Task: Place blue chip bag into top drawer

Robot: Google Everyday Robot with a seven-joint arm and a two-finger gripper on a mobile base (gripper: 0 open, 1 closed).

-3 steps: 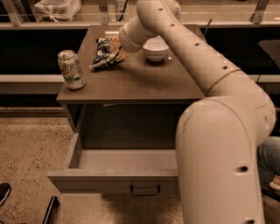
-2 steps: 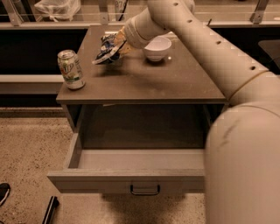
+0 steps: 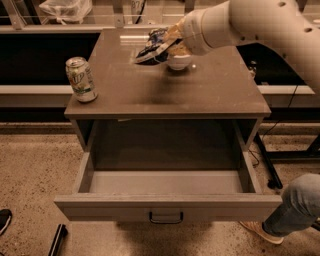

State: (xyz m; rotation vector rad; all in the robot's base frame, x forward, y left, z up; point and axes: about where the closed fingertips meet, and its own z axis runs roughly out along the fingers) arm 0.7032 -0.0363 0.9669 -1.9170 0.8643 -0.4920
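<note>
The blue chip bag (image 3: 151, 48) is crumpled and dark blue with white markings. It hangs lifted above the back of the tabletop, held in my gripper (image 3: 167, 44), which is shut on it. My arm reaches in from the upper right. The top drawer (image 3: 167, 206) is pulled open below the tabletop, with a small dark handle (image 3: 166, 218) at the centre of its front panel. The drawer's inside looks bare.
A green-and-silver soda can (image 3: 81, 79) stands at the table's left edge. A white bowl (image 3: 179, 61) sits at the back, partly behind my gripper. A person's leg and shoe (image 3: 285, 212) are at the lower right. A plastic bag (image 3: 65, 9) lies on the back shelf.
My gripper has lifted the chip bag off the tabletop and carried it to the right, over the white bowl. The arm has swung up and away from the drawer front.
</note>
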